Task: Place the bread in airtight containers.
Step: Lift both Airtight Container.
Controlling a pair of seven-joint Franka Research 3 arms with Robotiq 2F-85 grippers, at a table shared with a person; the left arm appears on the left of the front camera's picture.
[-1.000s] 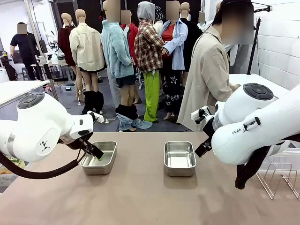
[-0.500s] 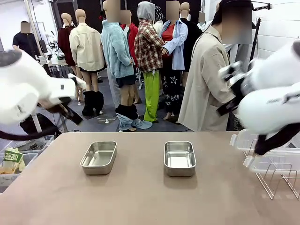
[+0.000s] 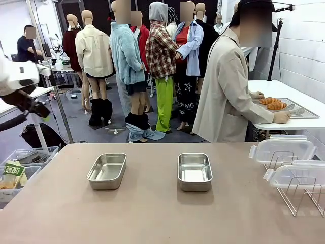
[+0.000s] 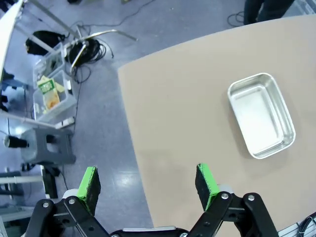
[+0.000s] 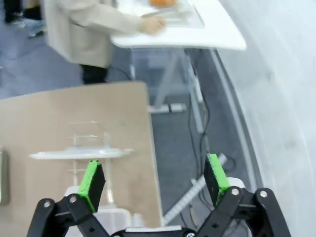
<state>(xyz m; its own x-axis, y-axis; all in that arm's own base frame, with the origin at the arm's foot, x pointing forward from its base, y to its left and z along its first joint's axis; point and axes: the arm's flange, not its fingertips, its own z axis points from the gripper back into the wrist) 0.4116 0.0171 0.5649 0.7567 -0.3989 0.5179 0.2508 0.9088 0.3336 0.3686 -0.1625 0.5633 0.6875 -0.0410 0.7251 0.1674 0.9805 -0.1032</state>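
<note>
Two steel airtight containers (image 3: 107, 171) (image 3: 194, 171) sit side by side on the brown table, both with nothing in them. One such container (image 4: 261, 114) lies far below and to the right of my left gripper (image 4: 146, 174), which is open, holds nothing and hangs high over the table's edge. The bread (image 3: 272, 104) lies on a flat metal tray (image 3: 304, 110) on the white side table, by the person's hand (image 3: 281, 118). My right gripper (image 5: 153, 165) is open, holds nothing and hovers above a translucent lid (image 5: 81, 154). The bread (image 5: 163, 2) shows at that view's top edge.
Two translucent lids (image 3: 282, 150) (image 3: 299, 175) rest on a wire rack at the table's right edge. The person (image 3: 226, 86) stands beyond the table, turned toward the white side table (image 3: 284, 122). Plastic bins (image 4: 52, 94) stand on the floor to the left.
Both arms have lifted up and swung outward off the table. The right arm has left the front view, and the left now shows at its far left edge. Both grippers stayed open.
</note>
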